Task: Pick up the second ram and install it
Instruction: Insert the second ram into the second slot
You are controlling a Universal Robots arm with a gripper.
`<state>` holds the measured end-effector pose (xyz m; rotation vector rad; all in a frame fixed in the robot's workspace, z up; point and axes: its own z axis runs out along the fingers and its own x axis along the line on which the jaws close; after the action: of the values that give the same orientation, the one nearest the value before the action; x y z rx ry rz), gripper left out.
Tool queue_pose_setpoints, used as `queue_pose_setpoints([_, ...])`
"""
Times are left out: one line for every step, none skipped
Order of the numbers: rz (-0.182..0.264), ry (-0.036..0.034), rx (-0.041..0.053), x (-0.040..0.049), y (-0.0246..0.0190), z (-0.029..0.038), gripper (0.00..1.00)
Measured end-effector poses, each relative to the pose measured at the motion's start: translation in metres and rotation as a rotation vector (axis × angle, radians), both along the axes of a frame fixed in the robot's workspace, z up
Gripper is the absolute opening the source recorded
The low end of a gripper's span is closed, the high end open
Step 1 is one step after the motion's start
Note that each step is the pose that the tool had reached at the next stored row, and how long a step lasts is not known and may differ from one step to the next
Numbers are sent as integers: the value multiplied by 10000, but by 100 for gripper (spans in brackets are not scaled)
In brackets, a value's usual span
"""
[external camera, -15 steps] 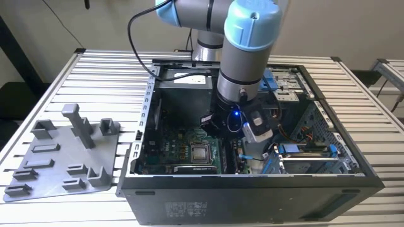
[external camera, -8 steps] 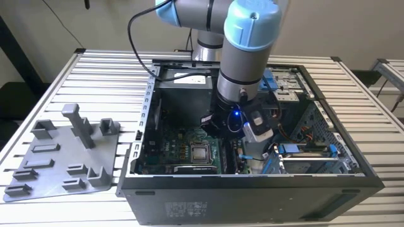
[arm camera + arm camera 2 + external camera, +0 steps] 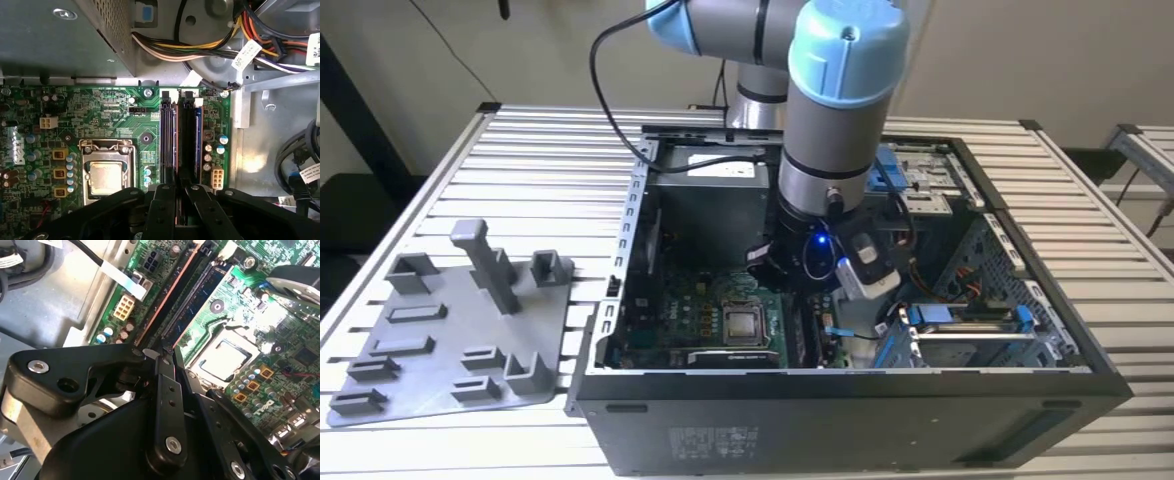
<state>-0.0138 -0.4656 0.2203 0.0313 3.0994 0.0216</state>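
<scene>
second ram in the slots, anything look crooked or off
Nothing stands out. In the first wrist view the second ram runs straight along the slots on the green circuit board, parallel to its neighbour, with the end effector over its near end.

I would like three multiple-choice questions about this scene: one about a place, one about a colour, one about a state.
1. Where is the gripper?
A. Outside the computer case
B. Inside the case, above the memory slots
C. Resting on the case's rim

2. What colour is the circuit board?
A. Red
B. Green
C. White

3. In what state is the case?
A. Open, its inside showing
B. Closed by a panel
C. Wrapped in foil

Answers:
1 B: the first wrist view shows the slots just beyond it.
2 B: both wrist views show it green.
3 A: the exterior view looks straight in at the board.
</scene>
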Motion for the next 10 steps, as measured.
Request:
queue_pose_setpoints([1, 0, 0, 0, 0, 0, 14])
queue_pose_setpoints([0, -1, 0, -4, 0, 0, 14])
queue_pose_setpoints([0, -1, -2, -9, 0, -1, 14])
queue_pose_setpoints([1, -3, -3, -16, 0, -2, 14])
queue_pose_setpoints([1, -2, -2, -21, 0, -4, 14])
queue_pose_setpoints([1, -2, 0, -23, 0, -8, 14])
queue_pose_setpoints([2, -2, 1, -23, 0, -13, 14])
queue_pose_setpoints([2, -2, -1, -23, 0, -19, 14])
queue_pose_setpoints([1, -2, 0, -24, 0, -26, 14])
queue_pose_setpoints([1, -2, 0, -24, 0, -33, 14])
